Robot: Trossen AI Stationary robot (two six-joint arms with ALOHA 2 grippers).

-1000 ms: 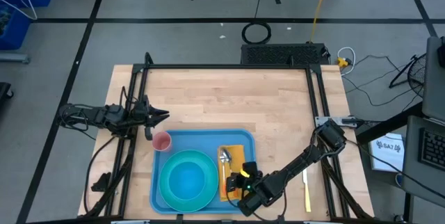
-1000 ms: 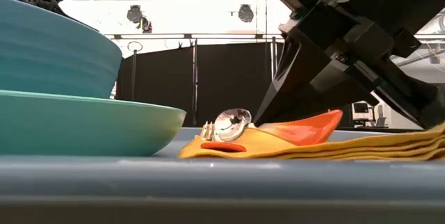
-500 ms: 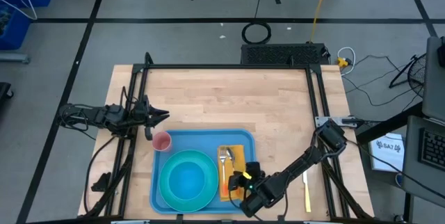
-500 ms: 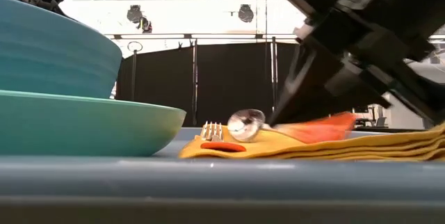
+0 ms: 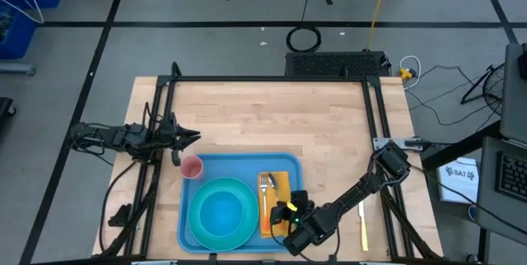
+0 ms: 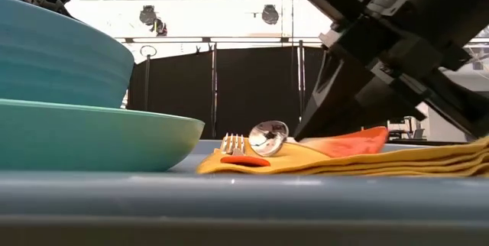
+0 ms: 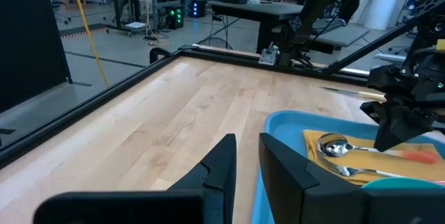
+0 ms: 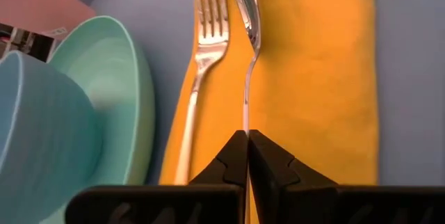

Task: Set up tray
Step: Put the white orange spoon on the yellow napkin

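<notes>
On the tabletop [image 5: 263,117], the tray [image 5: 239,164] holds a plate [image 5: 222,212] at left, a napkin [image 5: 280,184] at right carrying fork [image 5: 264,191] and spoon [image 5: 270,188], and a cup [image 5: 192,167] at its far-left corner.

The right gripper [image 5: 284,220] hides the spoon's [image 8: 245,15] handle end; the fork's [image 8: 201,57] handle seems cut off nearby.

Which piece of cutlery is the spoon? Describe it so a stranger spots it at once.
Start at the light-blue tray and find the yellow-orange napkin at its right end. Two utensils lie on it; the spoon, pinched by the right gripper, has a rounded bowl, unlike the tined fork beside it.
</notes>
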